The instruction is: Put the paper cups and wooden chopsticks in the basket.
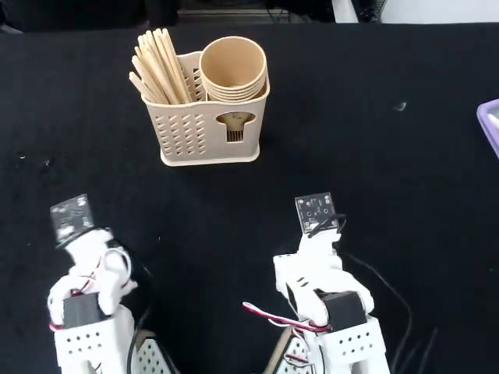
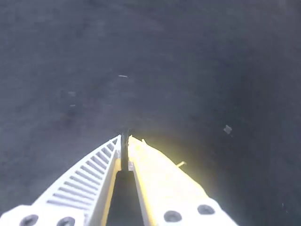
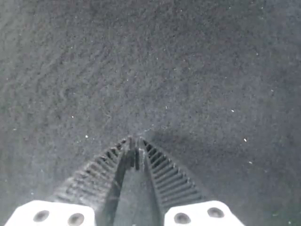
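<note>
The basket (image 1: 195, 131) stands upright on the black table (image 1: 390, 202). It is beige with perforated walls and has two compartments. The wooden chopsticks (image 1: 158, 66) stand bundled in one compartment, leaning outward, away from the cups, with their ends rising above the basket's rim. The paper cups (image 1: 234, 74) sit nested in a single stack in the other compartment, mouth up, touching the divider beside the chopsticks. A purple object (image 1: 491, 125) lies at the table's edge, well apart from the basket on the cups' side.

Two arms rest folded at the side of the table opposite the basket, well apart from it: one arm (image 1: 86, 288) on the chopsticks' side, the other arm (image 1: 323, 288) nearer the cups' side.

The left claw (image 2: 124, 139) has its fingers pressed together at the tips, with nothing between them and bare table beneath. The right claw (image 3: 135, 141) is likewise closed tip to tip and holds nothing, hanging over bare table.
</note>
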Robot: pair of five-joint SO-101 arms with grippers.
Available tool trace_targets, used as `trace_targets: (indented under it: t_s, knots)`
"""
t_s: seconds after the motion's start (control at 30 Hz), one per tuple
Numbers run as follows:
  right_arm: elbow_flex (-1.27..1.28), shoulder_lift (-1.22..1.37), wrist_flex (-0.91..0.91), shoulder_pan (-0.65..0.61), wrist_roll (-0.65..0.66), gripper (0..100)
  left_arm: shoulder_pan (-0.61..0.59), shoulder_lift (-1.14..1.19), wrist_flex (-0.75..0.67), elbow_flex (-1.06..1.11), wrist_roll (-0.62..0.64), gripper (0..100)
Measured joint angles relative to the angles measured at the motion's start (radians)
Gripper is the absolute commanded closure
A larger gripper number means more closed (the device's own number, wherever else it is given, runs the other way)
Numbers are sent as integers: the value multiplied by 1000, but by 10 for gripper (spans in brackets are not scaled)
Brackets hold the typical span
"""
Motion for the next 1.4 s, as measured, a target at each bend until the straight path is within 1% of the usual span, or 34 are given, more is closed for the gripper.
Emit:
trace_targets:
  t_s: [0.13, 0.27, 0.33, 0.57, 0.6, 0.63, 0.7, 0.8, 0.83, 0.87, 0.93, 1.1, 1.4]
  knots:
    - [0, 0, 5, 0, 0, 987, -153, 0, 0, 0, 6, 970]
    - [0, 0, 5, 0, 0, 987, -247, 0, 0, 2, 6, 970]
    - [0, 0, 5, 0, 0, 987, -267, 0, 0, 2, 6, 970]
    - [0, 0, 5, 0, 0, 987, -270, 0, 0, 2, 6, 970]
    - [0, 0, 5, 0, 0, 987, -267, 0, 0, 2, 8, 970]
    - [0, 0, 5, 0, 0, 987, -238, 0, 0, 2, 8, 970]
    - [0, 0, 5, 11, 0, 987, -146, 0, 0, 2, 8, 970]
    - [0, 0, 5, 58, 0, 987, 31, 0, 0, 2, 9, 970]
    - [0, 0, 5, 69, 0, 987, 78, 0, 0, 2, 9, 970]
    - [0, 0, 5, 78, 0, 987, 100, 0, 0, 2, 9, 970]
    - [0, 0, 5, 86, 0, 987, 101, 0, 0, 2, 12, 970]
    - [0, 0, 5, 91, 0, 987, 61, 0, 0, 2, 15, 970]
    - [0, 0, 5, 91, 0, 987, 61, 0, 0, 2, 15, 970]
